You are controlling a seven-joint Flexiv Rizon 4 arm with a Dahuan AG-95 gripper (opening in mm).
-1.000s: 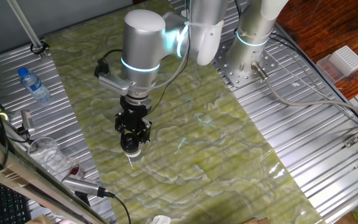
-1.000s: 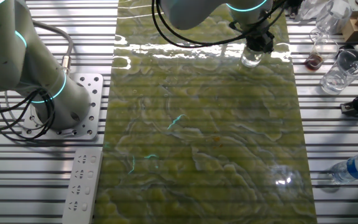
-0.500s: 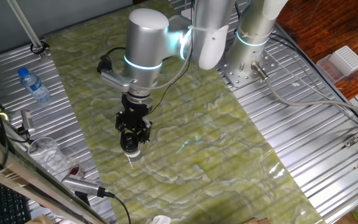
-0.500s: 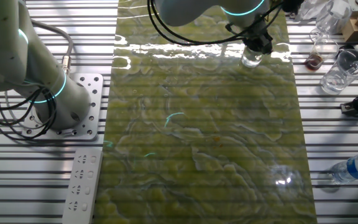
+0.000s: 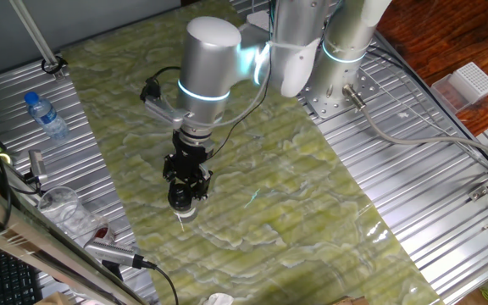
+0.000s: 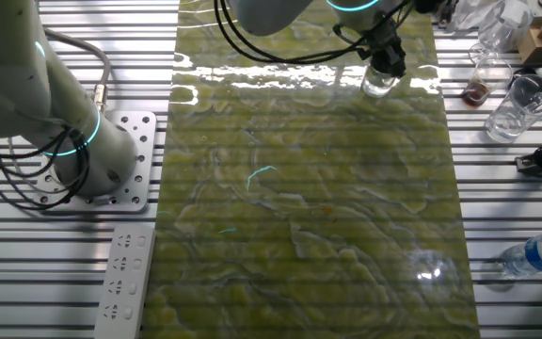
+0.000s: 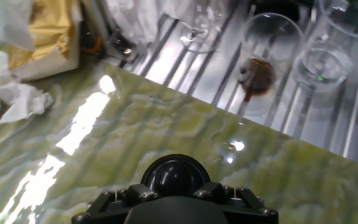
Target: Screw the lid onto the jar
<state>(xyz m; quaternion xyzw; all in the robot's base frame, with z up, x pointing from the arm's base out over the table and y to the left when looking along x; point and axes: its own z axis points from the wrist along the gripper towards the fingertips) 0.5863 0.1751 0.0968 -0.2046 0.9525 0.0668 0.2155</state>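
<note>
My gripper (image 5: 185,188) points down at the near left part of the green mat (image 5: 295,195). It is shut on the lid (image 7: 175,172), a glossy black round cap that fills the gap between the two fingers (image 7: 112,199). The lid sits on top of the jar (image 5: 185,211), a small clear glass jar hanging above the mat. In the other fixed view the gripper (image 6: 387,64) stands over the jar (image 6: 377,88) near the mat's far edge. The jar itself is hidden under the lid in the hand view.
A blue-capped plastic bottle (image 5: 46,116) stands on the metal slats at the left. Clear cups (image 7: 319,62) and a glass with brown residue (image 7: 261,70) stand just past the mat edge. Crumpled tissue (image 7: 8,99) lies nearby. A second arm's base (image 6: 92,160) stands beside the mat.
The arm's upper body has swung to the right while the hand stays over the jar; the gripper has turned a little about its axis with the lid in it.
</note>
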